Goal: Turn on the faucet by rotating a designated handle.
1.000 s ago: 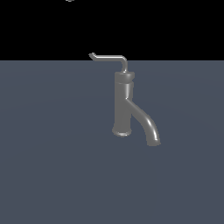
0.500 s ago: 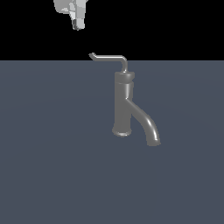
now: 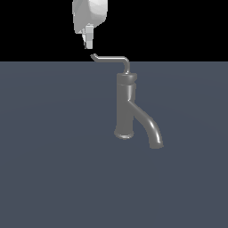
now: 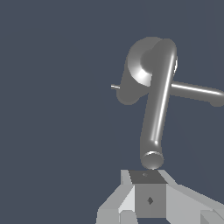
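The grey faucet [image 3: 125, 107] stands upright, its thick spout [image 3: 149, 127] curving down toward the exterior view's right. From its cap the thin handle [image 3: 110, 58] reaches toward the exterior view's left and ends in a small upturned tip. My white gripper [image 3: 89, 43] hangs just above that tip without touching it, and its fingers look pressed together with nothing between them. In the wrist view the handle [image 4: 157, 105] looms large, running from the faucet's cap [image 4: 139, 70] to its tip just ahead of the gripper [image 4: 148, 188]. The spout [image 4: 197, 92] points off sideways.
The faucet stands on a flat dark blue-grey surface [image 3: 53, 169]. Nothing else shows on it in either view.
The gripper has come down from the top edge of the exterior view and shifted slightly to that view's right, ending close above the handle's tip. The faucet and handle have not moved.
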`<state>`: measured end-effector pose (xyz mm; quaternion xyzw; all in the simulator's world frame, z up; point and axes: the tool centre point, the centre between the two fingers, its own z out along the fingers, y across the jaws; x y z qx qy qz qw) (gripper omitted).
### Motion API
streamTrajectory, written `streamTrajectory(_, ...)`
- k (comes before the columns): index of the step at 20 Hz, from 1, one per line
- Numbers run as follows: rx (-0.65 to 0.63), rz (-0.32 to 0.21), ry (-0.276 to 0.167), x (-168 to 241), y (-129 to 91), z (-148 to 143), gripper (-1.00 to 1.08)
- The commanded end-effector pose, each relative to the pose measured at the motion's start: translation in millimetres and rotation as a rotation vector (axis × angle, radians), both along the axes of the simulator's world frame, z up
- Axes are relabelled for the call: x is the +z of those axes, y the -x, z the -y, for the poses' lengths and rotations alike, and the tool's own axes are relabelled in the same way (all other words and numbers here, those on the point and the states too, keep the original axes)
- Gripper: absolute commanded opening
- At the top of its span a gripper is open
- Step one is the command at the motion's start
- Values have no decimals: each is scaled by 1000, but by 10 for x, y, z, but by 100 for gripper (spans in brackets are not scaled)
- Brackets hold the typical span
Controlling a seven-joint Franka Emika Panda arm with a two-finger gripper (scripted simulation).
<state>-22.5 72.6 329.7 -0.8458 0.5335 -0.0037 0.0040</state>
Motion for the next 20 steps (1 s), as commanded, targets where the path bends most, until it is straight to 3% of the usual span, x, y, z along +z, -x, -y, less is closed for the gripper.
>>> streamTrajectory(1, -50, -2, 0, -80, -110, 31, -100)
streamTrajectory(10, -167, -9, 2, -265, -354, 134, -100)
streamTrajectory(20, -189, -11, 2, -300, -399, 161, -100)
